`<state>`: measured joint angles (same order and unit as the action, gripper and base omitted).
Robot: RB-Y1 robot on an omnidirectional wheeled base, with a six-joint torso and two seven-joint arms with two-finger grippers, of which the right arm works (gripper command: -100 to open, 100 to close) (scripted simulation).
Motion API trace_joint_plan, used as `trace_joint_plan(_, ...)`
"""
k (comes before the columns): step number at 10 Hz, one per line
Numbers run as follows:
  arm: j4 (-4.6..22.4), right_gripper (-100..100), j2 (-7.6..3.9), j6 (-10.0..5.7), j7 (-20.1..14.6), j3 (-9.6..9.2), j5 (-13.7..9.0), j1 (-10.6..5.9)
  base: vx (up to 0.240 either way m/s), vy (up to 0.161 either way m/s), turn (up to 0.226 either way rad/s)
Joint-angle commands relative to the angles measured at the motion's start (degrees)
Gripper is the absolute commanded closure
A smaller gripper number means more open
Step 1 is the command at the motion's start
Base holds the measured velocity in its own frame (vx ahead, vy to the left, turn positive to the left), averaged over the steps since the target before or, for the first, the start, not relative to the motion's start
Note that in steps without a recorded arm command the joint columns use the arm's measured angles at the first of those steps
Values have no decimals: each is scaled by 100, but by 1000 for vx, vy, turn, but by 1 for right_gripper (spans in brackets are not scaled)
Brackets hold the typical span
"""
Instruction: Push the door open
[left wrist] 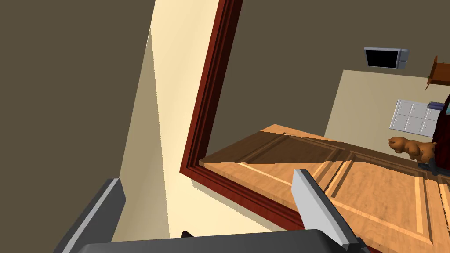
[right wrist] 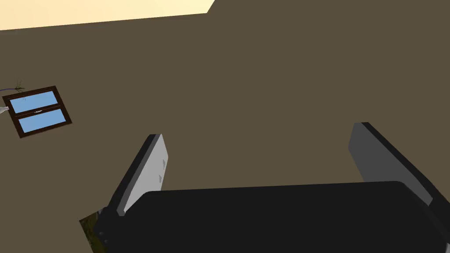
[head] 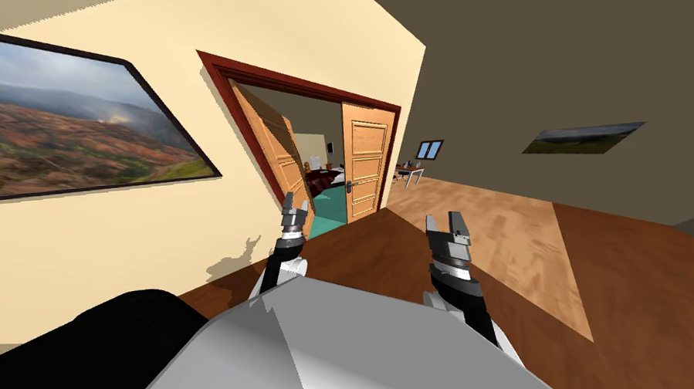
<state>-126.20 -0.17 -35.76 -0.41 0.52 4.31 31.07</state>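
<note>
Approach step. My left gripper [head: 293,206] is released, blades apart, near the door [head: 276,151], which stands ajar inside its red frame [head: 213,73]. Right gripper [head: 444,223] also released. Next, I judge: advance and press the panel.

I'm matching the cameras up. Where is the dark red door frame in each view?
Head view: the door frame surrounds the doorway at upper centre, just beyond the left gripper.
Left wrist view: the frame's corner lies between that gripper's open fingers.
Right wrist view: not in it; the right gripper is open.
Shared landmark: the panelled wooden door hung inside the frame.
</note>
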Motion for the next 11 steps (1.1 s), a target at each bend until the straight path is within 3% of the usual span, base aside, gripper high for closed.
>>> trace_joint_plan(1, 176, -100, -57, 50, -29, -26, -2, -116, 79, 40, 67)
trace_joint_plan(9, 889, -100, -229, 251, -148, -131, -10, -587, 148, -19, 63)
trace_joint_plan(11, 1251, -100, -296, 354, -208, -185, -14, -826, 135, -6, 109)
